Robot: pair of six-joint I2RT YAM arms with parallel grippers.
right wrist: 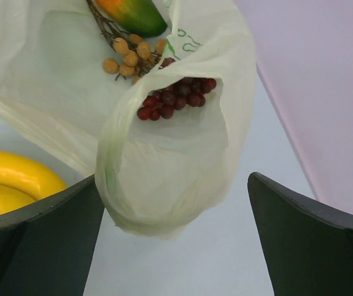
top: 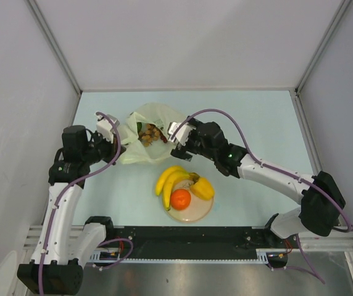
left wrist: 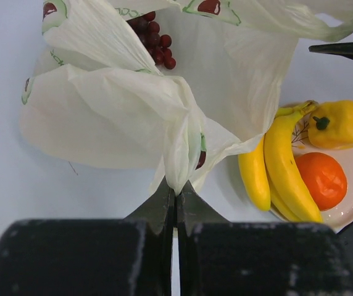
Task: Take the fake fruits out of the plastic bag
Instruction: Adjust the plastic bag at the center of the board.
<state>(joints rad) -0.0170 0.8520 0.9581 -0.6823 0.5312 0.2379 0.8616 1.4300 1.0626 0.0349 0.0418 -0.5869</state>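
Note:
The plastic bag [top: 141, 137] lies at mid-table, pale cream with avocado prints, its mouth facing my right gripper. My left gripper [left wrist: 176, 188] is shut on a gathered fold of the plastic bag [left wrist: 121, 117]. My right gripper [right wrist: 173, 179] is open at the bag's mouth, its jaws either side of a loose flap of bag [right wrist: 176, 154], gripping nothing. Inside the bag are dark purple grapes [right wrist: 176, 98], a brown cluster [right wrist: 127, 52] and a green-red mango [right wrist: 133, 12]. A banana bunch [top: 170, 179], an orange [top: 180, 198] and a yellow fruit [top: 203, 187] rest on the plate.
The round beige plate [top: 195, 214] sits near the front edge between the arms' bases, just below the bag. Grey walls enclose the pale blue table on the left, right and far sides.

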